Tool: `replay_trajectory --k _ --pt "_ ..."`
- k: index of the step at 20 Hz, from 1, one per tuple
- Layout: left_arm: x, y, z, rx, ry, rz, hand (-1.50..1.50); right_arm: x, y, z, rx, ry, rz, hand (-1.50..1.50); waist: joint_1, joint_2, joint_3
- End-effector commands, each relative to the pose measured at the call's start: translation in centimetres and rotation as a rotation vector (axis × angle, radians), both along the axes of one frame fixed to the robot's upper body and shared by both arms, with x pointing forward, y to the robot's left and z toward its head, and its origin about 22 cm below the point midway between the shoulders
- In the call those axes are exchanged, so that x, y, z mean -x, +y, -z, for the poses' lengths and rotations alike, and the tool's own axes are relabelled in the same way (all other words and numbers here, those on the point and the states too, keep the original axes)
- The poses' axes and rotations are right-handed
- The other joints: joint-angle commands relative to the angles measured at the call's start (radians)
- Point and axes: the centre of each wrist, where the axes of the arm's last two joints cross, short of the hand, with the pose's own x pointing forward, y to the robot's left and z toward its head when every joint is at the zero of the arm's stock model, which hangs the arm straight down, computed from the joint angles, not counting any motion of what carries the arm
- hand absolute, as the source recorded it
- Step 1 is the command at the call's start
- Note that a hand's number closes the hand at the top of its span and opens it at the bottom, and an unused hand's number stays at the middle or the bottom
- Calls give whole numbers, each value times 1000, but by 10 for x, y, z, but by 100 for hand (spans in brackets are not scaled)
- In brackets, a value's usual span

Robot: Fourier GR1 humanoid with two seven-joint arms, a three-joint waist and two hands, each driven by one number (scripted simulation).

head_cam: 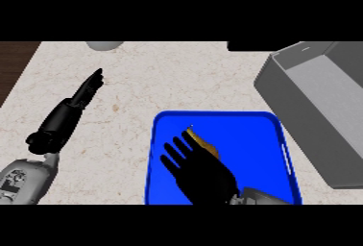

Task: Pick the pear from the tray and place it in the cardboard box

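One big grey cardboard box (319, 115) waits at the right, beside the blue tray (266, 144), so this looks like the grabbing step. The right hand (202, 170) is over the tray with fingers (174, 153) straight and spread, holding nothing. The small brownish pear (204, 142) peeks out beside the fingertips, so next they must curl round it; the left hand (78, 103) rests open.

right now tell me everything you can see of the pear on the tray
Only a narrow yellow-brown sliver of the pear shows, smooth-looking, with a pointed end towards the far side. It lies inside the blue tray, left of its middle. The right hand covers most of it from the near side, fingers spread straight over it; whether they touch it cannot be told.
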Motion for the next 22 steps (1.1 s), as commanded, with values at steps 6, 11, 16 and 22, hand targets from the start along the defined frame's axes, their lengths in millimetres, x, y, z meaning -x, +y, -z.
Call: replay_trajectory --k 6,11,16,22 --pt "14 -14 8 -7 4 -4 0 -8 9 32 44 -22 11 -150 2 0 0" --pt "13 10 3 0 9 4 0 -15 8 42 61 -65 46 -150 0 0 0" --pt "9 -10 14 -6 3 5 0 -33 -3 43 42 -49 47 -150 -2 0 0" --pt "23 2 13 -6 13 15 0 -43 21 63 66 -1 33 -150 5 1 0"
